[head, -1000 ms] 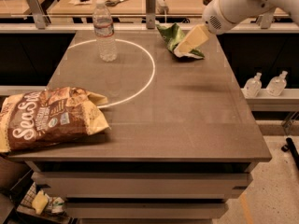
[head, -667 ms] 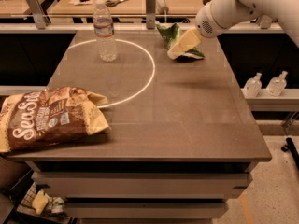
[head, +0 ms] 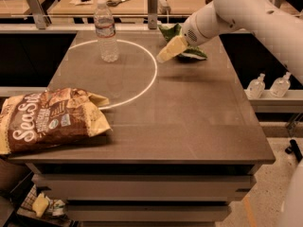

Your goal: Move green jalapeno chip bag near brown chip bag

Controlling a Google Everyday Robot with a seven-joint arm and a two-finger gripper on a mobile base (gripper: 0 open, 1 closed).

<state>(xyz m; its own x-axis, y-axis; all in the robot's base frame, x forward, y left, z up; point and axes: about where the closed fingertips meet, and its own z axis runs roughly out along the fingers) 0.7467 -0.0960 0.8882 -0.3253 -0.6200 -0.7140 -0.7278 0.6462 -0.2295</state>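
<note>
The green jalapeno chip bag lies on the far right part of the table, partly hidden behind my arm. My gripper points down and to the left, just left of the green bag, low over the table and close to the white circle line. I cannot tell whether it touches the bag. The brown chip bag with "Sea Salt" lettering lies at the near left corner and overhangs the table's left edge, far from the green bag.
A clear water bottle stands upright at the far left inside a white circle marked on the table. Two small pump bottles stand on a ledge off the right side. A bench with tools runs behind the table.
My gripper has moved left and slightly down, from over the green bag to its left side. The green bag, brown bag and bottle stay where they were.
</note>
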